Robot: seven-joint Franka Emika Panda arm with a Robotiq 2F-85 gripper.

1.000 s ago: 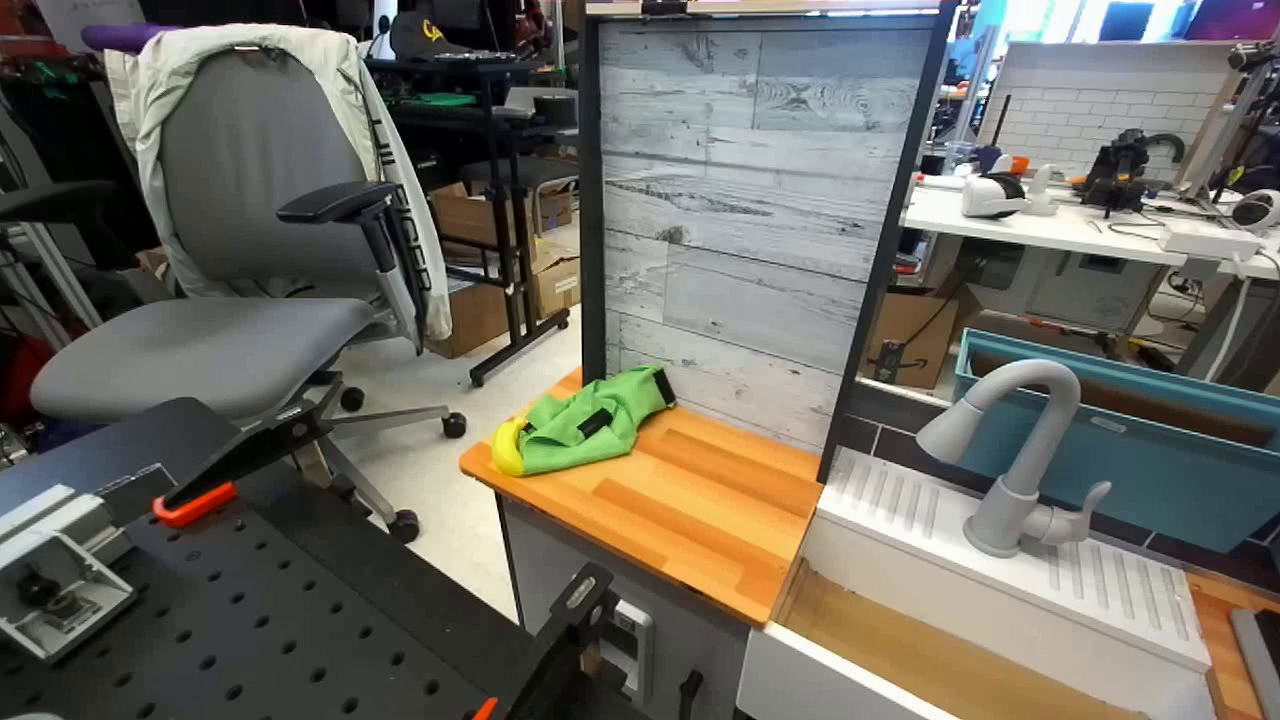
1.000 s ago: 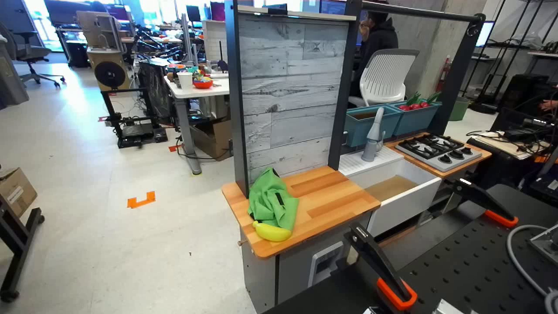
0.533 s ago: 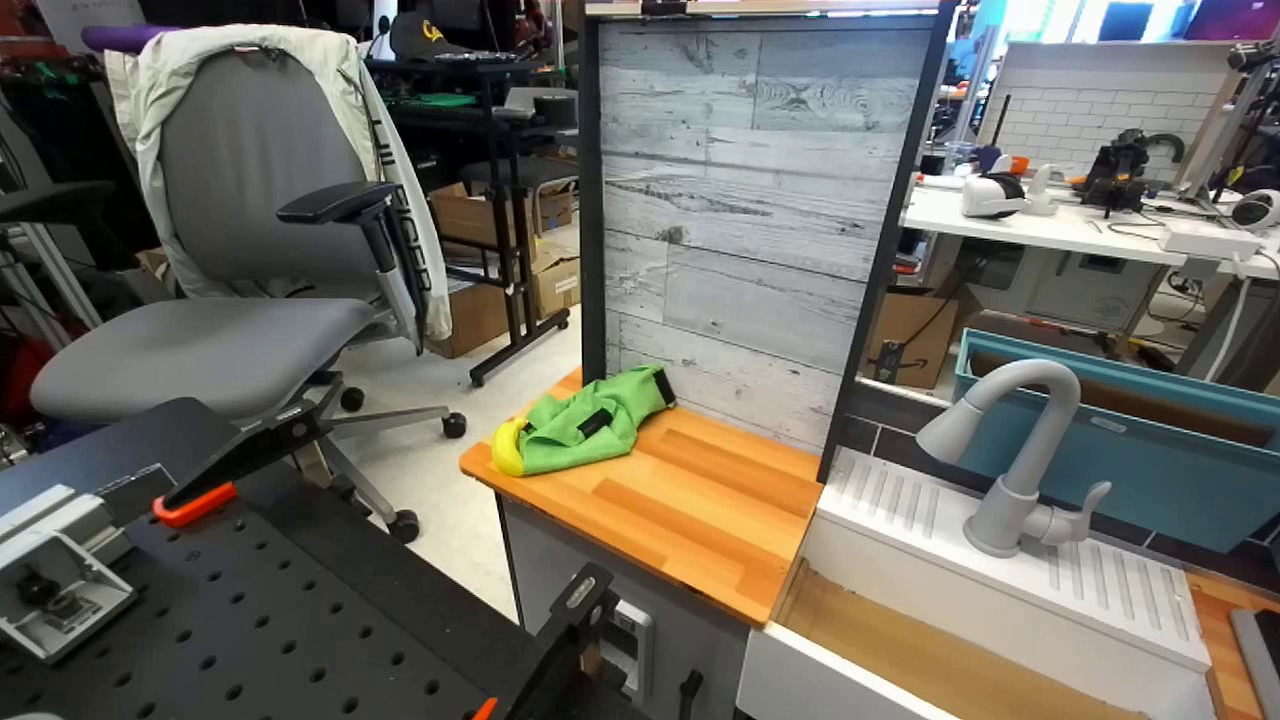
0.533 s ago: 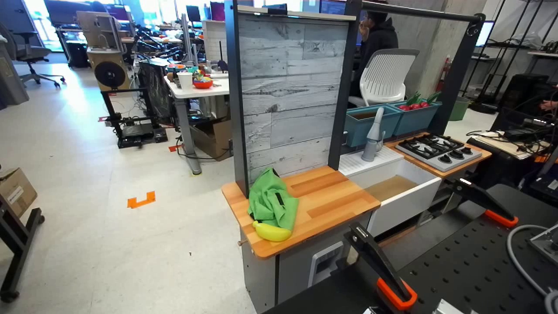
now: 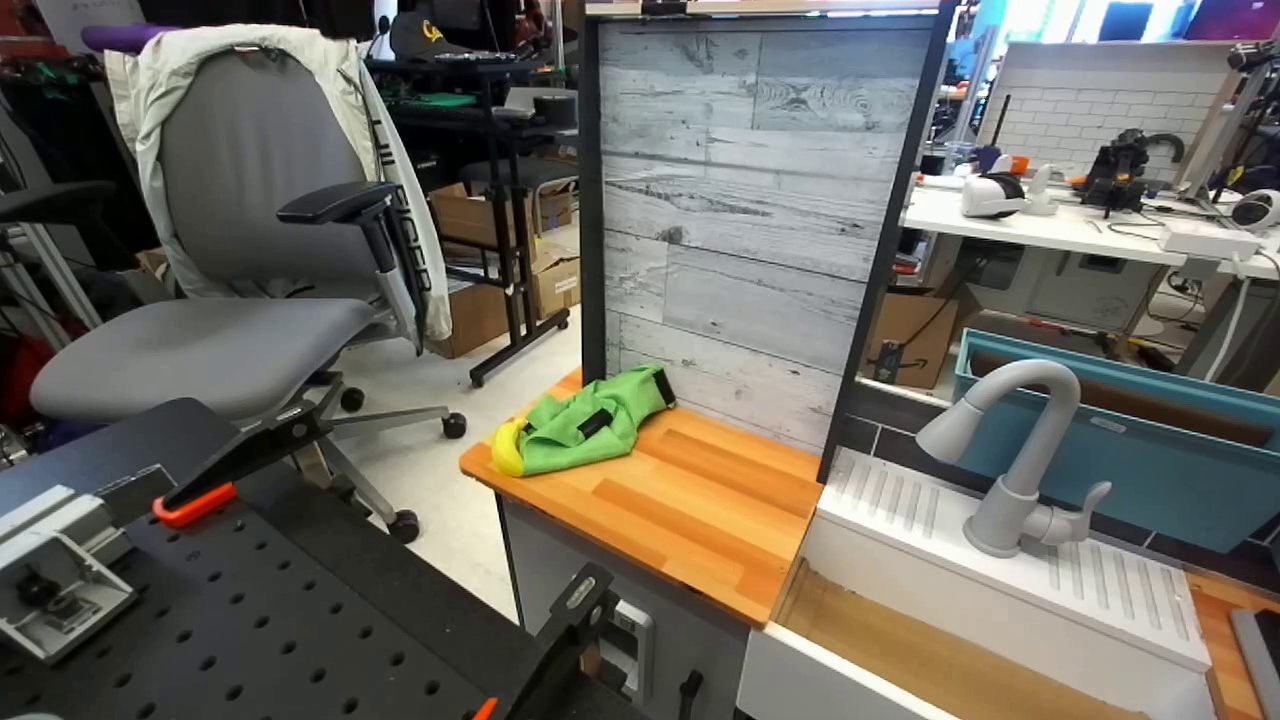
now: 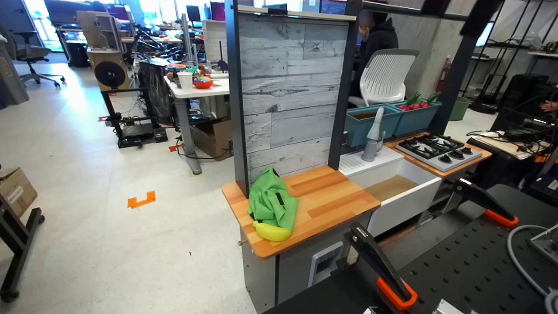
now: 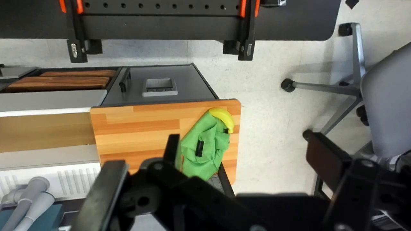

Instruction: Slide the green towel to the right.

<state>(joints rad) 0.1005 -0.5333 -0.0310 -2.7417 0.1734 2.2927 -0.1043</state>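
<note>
The green towel lies crumpled, with black strips on it, on the left part of the wooden counter in both exterior views (image 5: 625,408) (image 6: 267,207). It also shows in the wrist view (image 7: 212,146). A yellow banana (image 5: 508,447) touches the towel's near end in both exterior views (image 6: 272,232) and in the wrist view (image 7: 224,117). My gripper (image 7: 249,154) is open with nothing between its fingers, high above the counter. In the wrist view one finger overlaps the towel's edge and the other is over the floor. Dark gripper fingers (image 6: 453,19) show at the top of an exterior view.
The wooden counter (image 5: 700,510) is backed by an upright grey plank panel (image 5: 740,220). A white sink (image 6: 405,198) with a grey faucet (image 5: 1020,470) adjoins the counter, and a stove (image 6: 438,150) stands beyond. Black clamps (image 6: 379,261) rise from the dark table edge.
My gripper's dark fingers have come into view at the top right of an exterior view. The towel and the banana have not moved.
</note>
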